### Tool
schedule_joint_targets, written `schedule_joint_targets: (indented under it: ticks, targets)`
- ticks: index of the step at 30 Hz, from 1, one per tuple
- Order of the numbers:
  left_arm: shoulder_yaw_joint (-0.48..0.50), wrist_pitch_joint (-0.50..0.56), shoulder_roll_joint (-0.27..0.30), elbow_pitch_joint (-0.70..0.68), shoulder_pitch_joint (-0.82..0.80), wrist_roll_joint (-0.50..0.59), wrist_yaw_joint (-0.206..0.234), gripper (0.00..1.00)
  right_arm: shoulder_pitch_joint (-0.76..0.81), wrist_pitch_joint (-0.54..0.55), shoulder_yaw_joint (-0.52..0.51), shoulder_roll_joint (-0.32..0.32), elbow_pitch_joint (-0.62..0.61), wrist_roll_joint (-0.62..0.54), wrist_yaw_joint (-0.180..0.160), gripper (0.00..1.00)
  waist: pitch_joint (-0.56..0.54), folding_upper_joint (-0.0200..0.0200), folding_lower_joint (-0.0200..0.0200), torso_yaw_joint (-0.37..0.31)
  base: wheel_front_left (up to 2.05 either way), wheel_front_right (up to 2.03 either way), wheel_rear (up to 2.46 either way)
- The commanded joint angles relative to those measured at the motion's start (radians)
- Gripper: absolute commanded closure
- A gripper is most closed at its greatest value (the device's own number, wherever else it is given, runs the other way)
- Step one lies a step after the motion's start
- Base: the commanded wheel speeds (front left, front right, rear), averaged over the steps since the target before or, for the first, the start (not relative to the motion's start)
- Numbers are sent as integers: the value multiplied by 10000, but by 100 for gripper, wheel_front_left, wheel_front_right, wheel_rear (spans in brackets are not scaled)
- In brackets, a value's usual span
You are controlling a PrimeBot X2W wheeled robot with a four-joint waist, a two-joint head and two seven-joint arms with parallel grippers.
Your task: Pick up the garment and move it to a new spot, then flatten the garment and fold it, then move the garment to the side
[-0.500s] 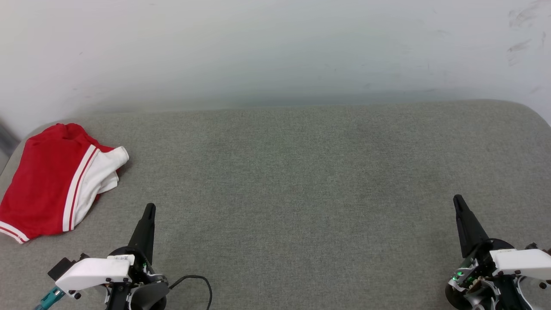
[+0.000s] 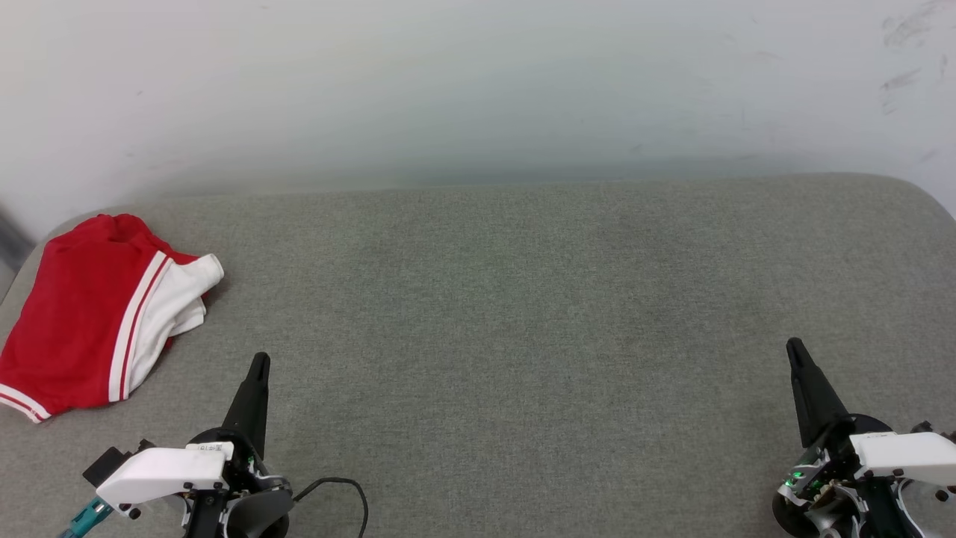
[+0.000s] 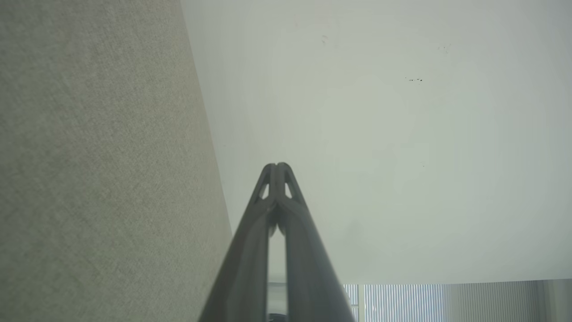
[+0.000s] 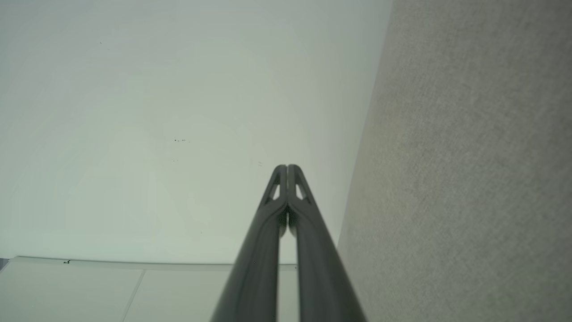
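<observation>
The garment (image 2: pixel 75 314), red with a white sleeve and striped trim, lies folded at the far left edge of the grey padded table (image 2: pixel 523 314) in the head view. My left gripper (image 2: pixel 259 360) rests low at the lower left, to the right of the garment and apart from it, fingers pressed together and holding nothing. Its tips (image 3: pixel 277 166) meet in the left wrist view against a pale wall. My right gripper (image 2: pixel 793 345) sits at the lower right, far from the garment, also shut and holding nothing. The right wrist view shows its tips (image 4: pixel 287 167) closed.
A pale wall (image 2: pixel 478 90) rises directly behind the table's far edge. A black cable (image 2: pixel 343 489) loops on the table beside my left wrist. The table's corners round off at the far left and far right.
</observation>
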Motion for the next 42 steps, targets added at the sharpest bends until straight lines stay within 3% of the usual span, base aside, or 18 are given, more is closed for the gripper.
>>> schedule_joint_targets:
  ticks: [1,13,14,31,42]
  targets:
    - [35,27,-15,7,-76,28,-26,100,-100,18,-7,37,7,-55,-3,100,0,-1,0,0,0,0,0]
    - [31,24,-16,7,-75,25,-27,100,-100,15,-4,37,7,-52,-3,100,0,-1,0,0,0,0,0]
    - [0,0,0,0,0,0,0,0,0,0,0,0,0,0,0,0,0,-1,0,0,0,0,0]
    - [-183,-667,-32,-123,492,546,1,0,406,-664,272,9,85,-607,-2,0,20,-1,0,-26,0,0,0]
    - [306,-1107,-27,-293,585,1574,-2,0,344,-1104,-59,10,-20,-2610,-2,0,26,-1,0,-51,0,0,0]
